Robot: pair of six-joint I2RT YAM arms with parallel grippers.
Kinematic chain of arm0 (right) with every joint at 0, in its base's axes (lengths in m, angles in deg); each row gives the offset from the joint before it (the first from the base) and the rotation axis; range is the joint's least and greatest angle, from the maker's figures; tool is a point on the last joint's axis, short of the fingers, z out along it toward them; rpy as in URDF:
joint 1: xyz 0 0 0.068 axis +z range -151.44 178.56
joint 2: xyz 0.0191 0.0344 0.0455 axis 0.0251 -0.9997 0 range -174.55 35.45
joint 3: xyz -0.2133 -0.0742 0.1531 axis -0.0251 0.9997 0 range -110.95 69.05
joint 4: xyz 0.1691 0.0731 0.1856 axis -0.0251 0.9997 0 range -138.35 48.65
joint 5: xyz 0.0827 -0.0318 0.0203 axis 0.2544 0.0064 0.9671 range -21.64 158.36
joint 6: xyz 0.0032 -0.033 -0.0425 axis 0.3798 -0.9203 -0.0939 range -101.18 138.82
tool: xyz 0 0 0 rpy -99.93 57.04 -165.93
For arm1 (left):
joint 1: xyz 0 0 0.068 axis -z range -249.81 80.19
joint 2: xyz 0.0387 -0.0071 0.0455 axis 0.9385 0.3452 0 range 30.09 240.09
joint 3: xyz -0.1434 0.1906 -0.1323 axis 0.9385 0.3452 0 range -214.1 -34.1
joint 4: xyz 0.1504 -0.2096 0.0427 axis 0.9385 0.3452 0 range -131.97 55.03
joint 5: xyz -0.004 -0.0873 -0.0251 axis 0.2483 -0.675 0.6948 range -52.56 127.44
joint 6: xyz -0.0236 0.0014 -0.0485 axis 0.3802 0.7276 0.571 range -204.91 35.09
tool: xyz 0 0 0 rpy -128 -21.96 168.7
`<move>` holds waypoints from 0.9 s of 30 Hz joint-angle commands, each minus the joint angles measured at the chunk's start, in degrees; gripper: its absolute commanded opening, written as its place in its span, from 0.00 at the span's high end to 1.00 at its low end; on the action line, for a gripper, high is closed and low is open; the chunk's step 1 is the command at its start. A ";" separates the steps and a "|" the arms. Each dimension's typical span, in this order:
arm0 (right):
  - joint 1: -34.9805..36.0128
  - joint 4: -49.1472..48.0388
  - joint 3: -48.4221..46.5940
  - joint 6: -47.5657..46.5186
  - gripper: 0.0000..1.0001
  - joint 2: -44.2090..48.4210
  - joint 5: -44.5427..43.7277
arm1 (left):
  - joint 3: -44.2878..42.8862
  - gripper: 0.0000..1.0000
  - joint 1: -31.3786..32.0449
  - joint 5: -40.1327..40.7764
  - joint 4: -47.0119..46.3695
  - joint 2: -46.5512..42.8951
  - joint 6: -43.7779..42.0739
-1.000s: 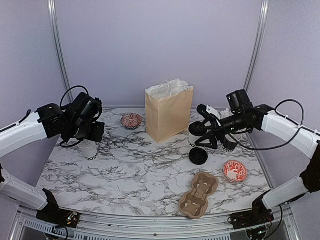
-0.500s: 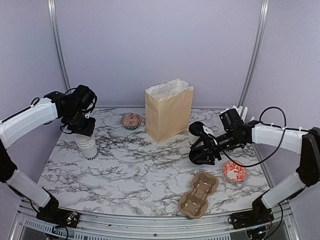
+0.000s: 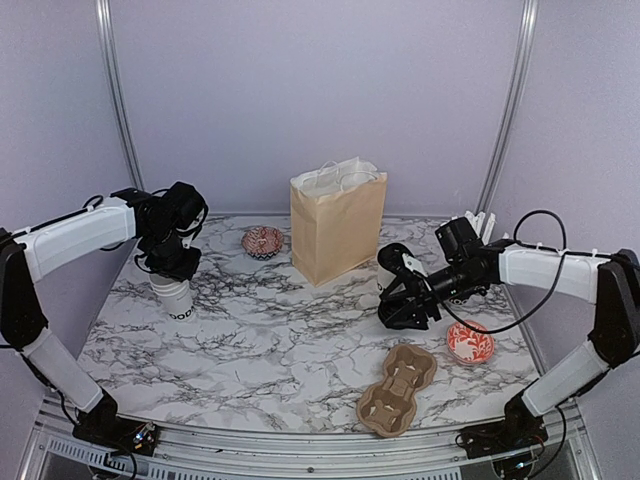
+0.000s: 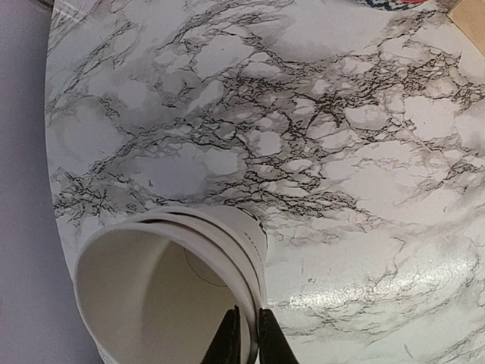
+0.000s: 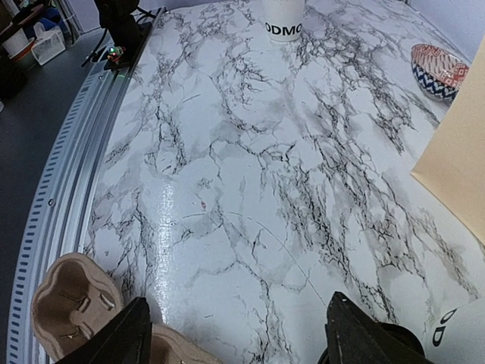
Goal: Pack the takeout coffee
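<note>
At the left of the table stands a stack of white takeout coffee cups (image 3: pixel 178 298) without a lid, lettered near the base. My left gripper (image 3: pixel 172 272) comes down onto it from above. In the left wrist view the left gripper (image 4: pixel 248 341) is shut on the cup rim (image 4: pixel 227 250), one finger inside and one outside. Low at the right, my right gripper (image 3: pixel 405 305) is open with only bare table between its fingers (image 5: pixel 125 334). Another white cup (image 3: pixel 386 275) stands just behind it. A dark round piece (image 5: pixel 398 341) shows behind the right finger.
A brown paper bag (image 3: pixel 338 228) stands open at the back centre. A cardboard cup carrier (image 3: pixel 397 392) lies near the front right. Red-patterned bowls sit beside the bag (image 3: pixel 263 241) and at the right (image 3: pixel 470 342). The table's front rail (image 5: pixel 68 189) runs nearby.
My left gripper has closed onto the rim of the left cup. My right arm has dropped low over the table in front of the right cup, its jaws slightly narrower.
</note>
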 commanded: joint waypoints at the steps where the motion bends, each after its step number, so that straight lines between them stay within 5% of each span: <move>1: 0.29 2.08 -2.74 -1.34 0.24 -1.29 -0.14 | -1.26 0.94 -0.11 1.14 0.84 0.55 -0.63; 6: 0.29 2.77 -3.17 -1.61 0.25 -2.05 0.01 | -3.08 1.00 -0.06 2.35 1.99 -0.59 -1.17; 10: 0.45 3.03 -3.32 -1.71 0.25 -2.44 0.41 | -7.50 1.00 0.63 20.91 7.76 -0.39 -2.27; 11: 0.51 3.18 -3.42 -1.73 0.25 -2.63 0.34 | -8.51 1.00 0.22 19.67 8.38 -0.15 -2.85; 13: 0.76 3.57 -3.67 -1.94 0.25 -3.11 0.33 | -8.20 1.00 -3.12 -5.67 4.19 -2.48 -2.93; 14: 0.88 3.78 -3.77 -1.99 0.25 -3.38 0.24 | -7.67 1.00 -2.91 -7.44 2.67 -3.20 -0.65; 16: 1.06 4.19 -4.00 -2.17 0.25 -3.71 0.15 | -10.53 1.00 0.24 6.35 6.72 -0.22 -1.50; 17: 1.15 4.33 -4.11 -2.30 0.25 -3.85 0.17 | -10.51 1.00 -0.98 0.24 7.28 0.51 -1.72; 19: 1.25 4.45 -4.06 -2.39 0.25 -3.82 0.13 | -10.66 1.00 -0.30 6.92 7.45 1.52 0.21; 21: 1.42 4.45 -4.13 -2.37 0.25 -3.82 0.07 | -10.15 1.00 -1.57 -6.79 5.80 1.25 -0.97; 23: 1.52 4.53 -4.14 -2.45 0.25 -3.73 -0.10 | -12.35 1.00 1.78 14.12 7.90 2.23 1.59; 27: 1.73 4.62 -4.14 -2.59 0.25 -3.74 -0.19 | -16.79 1.00 1.35 14.78 11.52 4.67 0.33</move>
